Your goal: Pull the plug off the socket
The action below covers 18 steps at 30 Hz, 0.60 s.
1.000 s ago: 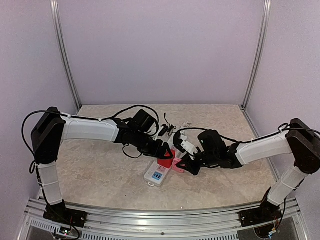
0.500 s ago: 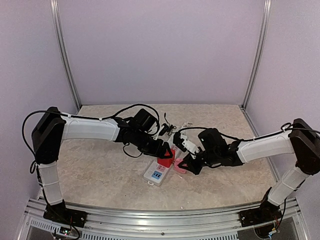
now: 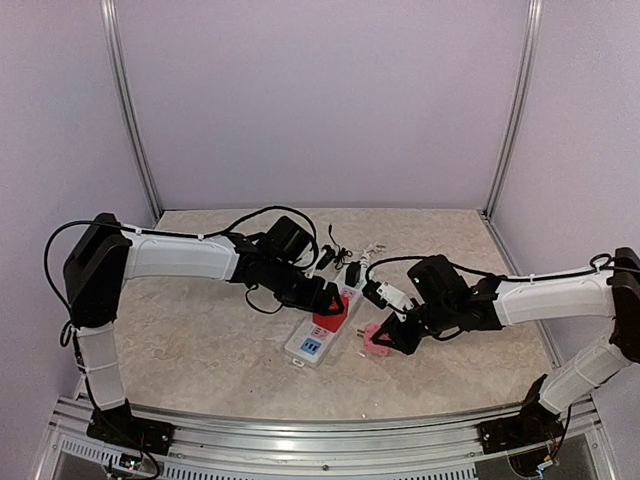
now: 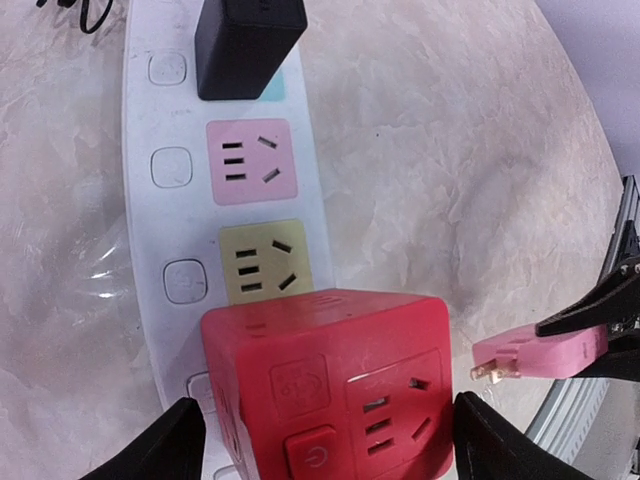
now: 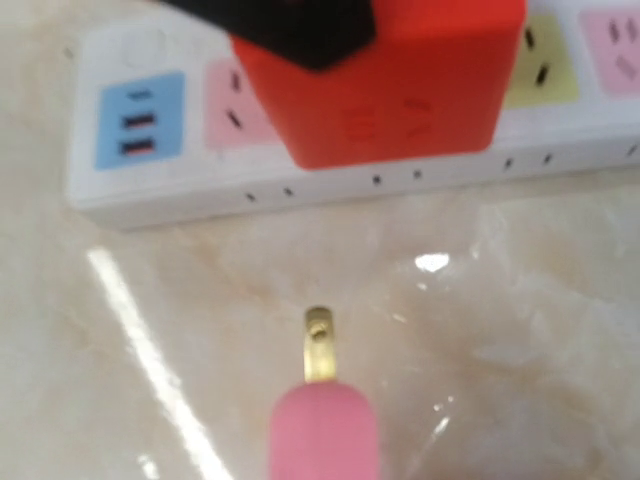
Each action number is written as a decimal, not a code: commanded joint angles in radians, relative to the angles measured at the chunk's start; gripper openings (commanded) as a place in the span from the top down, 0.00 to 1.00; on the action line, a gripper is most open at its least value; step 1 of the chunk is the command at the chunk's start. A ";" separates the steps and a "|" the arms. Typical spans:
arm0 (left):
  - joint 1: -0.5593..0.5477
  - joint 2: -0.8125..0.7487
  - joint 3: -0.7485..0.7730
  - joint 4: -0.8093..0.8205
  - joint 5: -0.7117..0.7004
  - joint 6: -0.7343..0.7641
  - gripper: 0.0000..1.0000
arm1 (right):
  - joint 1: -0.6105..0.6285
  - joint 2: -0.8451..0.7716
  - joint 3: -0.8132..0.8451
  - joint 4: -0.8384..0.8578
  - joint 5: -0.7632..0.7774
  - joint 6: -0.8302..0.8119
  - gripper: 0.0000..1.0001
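Observation:
The socket (image 3: pixel 304 351) is a long white strip with pastel faces, lying slantwise mid-table; it also shows in the left wrist view (image 4: pixel 150 230) and the right wrist view (image 5: pixel 300 190). A red cube adapter (image 3: pixel 330 318) sits plugged into it. My left gripper (image 3: pixel 328 305) is open, its fingers standing either side of the cube (image 4: pixel 330 380). The pink plug (image 3: pixel 377 340) hangs free to the right of the strip, its brass prongs (image 5: pixel 318 345) bare above the table. My right gripper (image 3: pixel 388 340) is shut on the plug (image 4: pixel 540 355).
A black adapter (image 4: pixel 245 45) is plugged in further along the strip. Thin black cables (image 3: pixel 335 255) and small white bits (image 3: pixel 375 250) lie behind it. Lilac walls with metal posts (image 3: pixel 512 110) close off the table, and a rail (image 3: pixel 320 440) runs along its front edge.
My right gripper has drawn the pink plug away from the red cube, rightward and toward the front. The left jaws have widened a little around the cube.

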 commanded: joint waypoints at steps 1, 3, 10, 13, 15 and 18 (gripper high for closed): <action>0.024 -0.001 -0.020 -0.154 -0.112 0.040 0.15 | -0.001 -0.082 0.038 -0.053 -0.033 0.011 1.00; 0.024 -0.053 -0.009 -0.157 -0.115 0.061 0.10 | -0.001 -0.110 0.058 -0.062 -0.056 0.012 1.00; 0.053 -0.316 -0.031 -0.132 -0.140 0.154 0.01 | 0.000 -0.200 0.109 -0.060 -0.113 0.026 1.00; 0.073 -0.425 -0.073 -0.109 -0.102 0.186 0.01 | 0.001 -0.239 0.129 -0.033 -0.148 0.040 1.00; 0.068 -0.491 -0.118 -0.061 -0.037 0.212 0.01 | -0.001 -0.263 0.139 0.003 -0.190 0.057 1.00; 0.041 -0.597 -0.222 0.055 0.099 0.242 0.01 | 0.001 -0.287 0.154 0.073 -0.251 0.094 1.00</action>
